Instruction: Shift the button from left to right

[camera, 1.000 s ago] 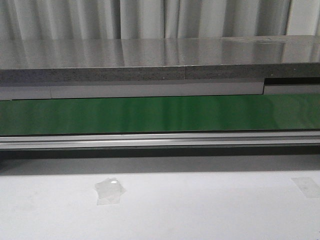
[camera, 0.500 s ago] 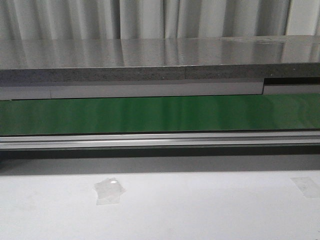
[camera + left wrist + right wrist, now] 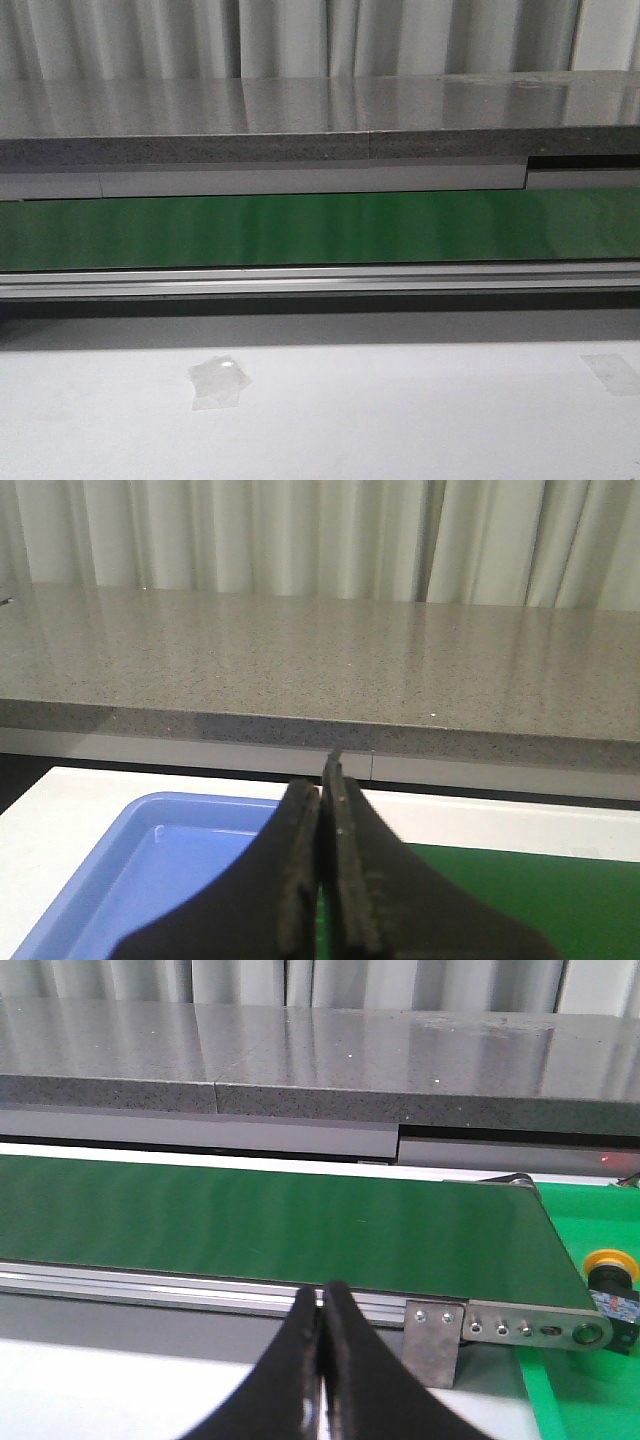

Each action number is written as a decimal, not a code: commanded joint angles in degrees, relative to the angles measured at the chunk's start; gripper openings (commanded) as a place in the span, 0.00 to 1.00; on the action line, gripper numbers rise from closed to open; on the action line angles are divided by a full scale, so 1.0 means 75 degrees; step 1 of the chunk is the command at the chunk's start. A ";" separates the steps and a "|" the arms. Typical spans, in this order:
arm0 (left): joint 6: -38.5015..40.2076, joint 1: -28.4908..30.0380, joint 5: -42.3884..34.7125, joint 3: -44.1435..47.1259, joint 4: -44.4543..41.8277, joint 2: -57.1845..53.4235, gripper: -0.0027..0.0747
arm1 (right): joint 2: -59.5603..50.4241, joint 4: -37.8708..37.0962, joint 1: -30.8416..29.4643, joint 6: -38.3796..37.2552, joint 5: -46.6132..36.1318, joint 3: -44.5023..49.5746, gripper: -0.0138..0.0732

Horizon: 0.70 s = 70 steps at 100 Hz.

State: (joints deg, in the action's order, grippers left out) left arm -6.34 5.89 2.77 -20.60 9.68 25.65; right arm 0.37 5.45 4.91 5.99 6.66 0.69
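Note:
The button (image 3: 610, 1288), with a yellow-orange cap on a black body, shows only in the right wrist view, at the picture's edge. It sits in a green tray (image 3: 570, 1400) past the end of the green conveyor belt (image 3: 270, 1220). My right gripper (image 3: 322, 1296) is shut and empty, in front of the belt's aluminium rail and well apart from the button. My left gripper (image 3: 326, 775) is shut and empty, over the edge of a blue tray (image 3: 150, 870) beside the belt's other end. Neither gripper shows in the front view.
The green belt (image 3: 320, 228) runs across the front view with an aluminium rail (image 3: 320, 280) before it and a grey stone counter (image 3: 320, 120) behind. Two tape patches (image 3: 218, 380) lie on the white table (image 3: 400, 420). A metal bracket (image 3: 432, 1338) ends the rail.
The tape patch on the table looks the same as a second ago. Nothing has visibly moved.

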 commanded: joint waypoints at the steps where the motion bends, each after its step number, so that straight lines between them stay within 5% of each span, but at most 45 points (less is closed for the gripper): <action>1: 0.0082 -0.0019 -0.0534 -0.0242 0.0084 0.0025 0.01 | -0.0016 -0.0092 0.0000 -0.0047 -0.0783 -0.0053 0.08; 70: 0.0082 -0.0019 -0.0534 -0.0242 0.0084 0.0025 0.01 | -0.0101 -0.0107 0.0000 -0.0049 -0.0888 0.0001 0.08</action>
State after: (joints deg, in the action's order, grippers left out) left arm -6.34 5.89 2.77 -20.60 9.68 25.65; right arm -0.58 5.31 4.91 5.67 4.75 1.54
